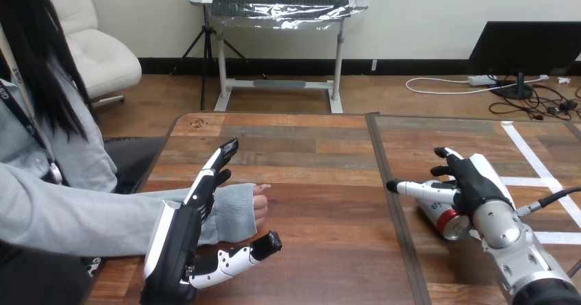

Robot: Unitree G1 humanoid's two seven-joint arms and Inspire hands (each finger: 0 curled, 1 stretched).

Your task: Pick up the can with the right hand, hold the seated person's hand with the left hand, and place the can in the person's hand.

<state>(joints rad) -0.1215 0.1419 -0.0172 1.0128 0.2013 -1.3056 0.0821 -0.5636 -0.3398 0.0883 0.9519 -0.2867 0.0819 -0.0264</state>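
A silver can (438,210) with a red end lies on its side on the right half of the wooden table (322,181). My right hand (476,181) rests over the can, covering its far side. The person's hand (260,205) is a loose fist at the end of a grey sleeve (233,216), resting on the table at the left. My left hand (181,233) is open above that wrist. Its straight fingers (216,168) hover above the sleeve and its thumb (240,255) reaches out on the near side, with nothing curled round the wrist.
The person sits at the table's left side, the forearm reaching in over the edge. A dark seam (392,209) splits the table top just left of the can. White tape lines (541,171) cross the right part near my right arm.
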